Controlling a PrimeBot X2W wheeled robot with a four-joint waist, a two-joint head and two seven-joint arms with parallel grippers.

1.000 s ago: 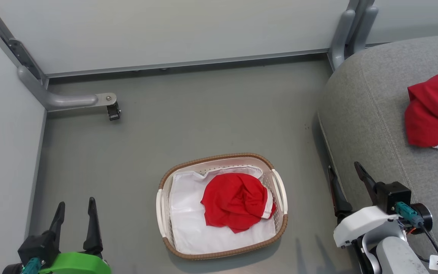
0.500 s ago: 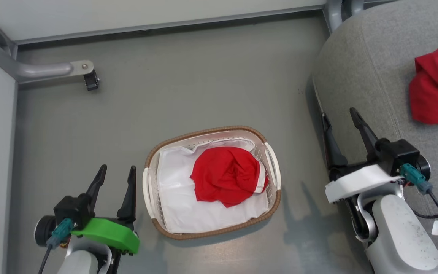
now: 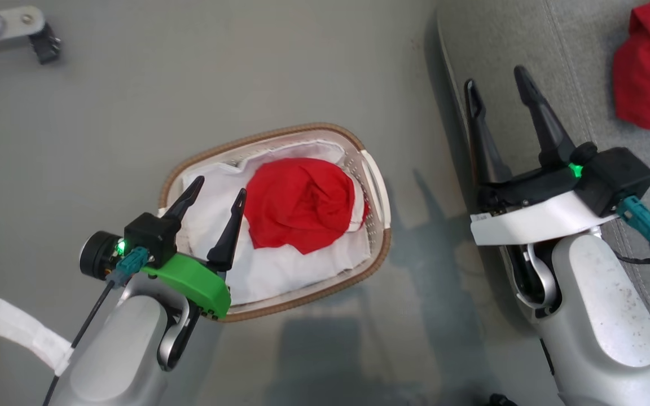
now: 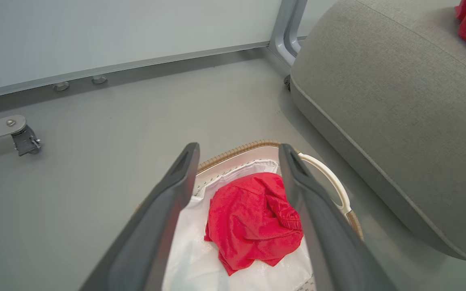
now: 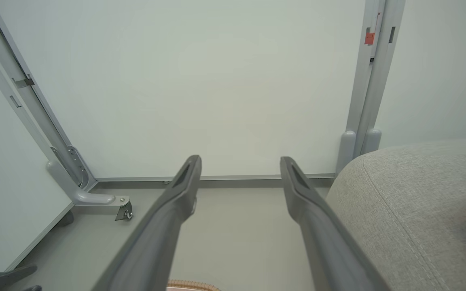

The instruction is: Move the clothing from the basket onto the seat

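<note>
We have one red garment (image 3: 649,84) on the seat (image 3: 528,34); a second garment (image 3: 299,211), possibly the last, lies in the basket (image 3: 257,137). Both jaws stand wide open, empty.

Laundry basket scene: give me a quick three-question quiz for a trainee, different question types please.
1. True or false: the left hand is shut on the red garment in the basket.
2. Where does the other red garment lie? A floor, B sofa seat, C basket.
3. Fill in: under the basket's garment lies a white ____.
Key: 1 false, it is open; 2 B; 3 liner.
</note>
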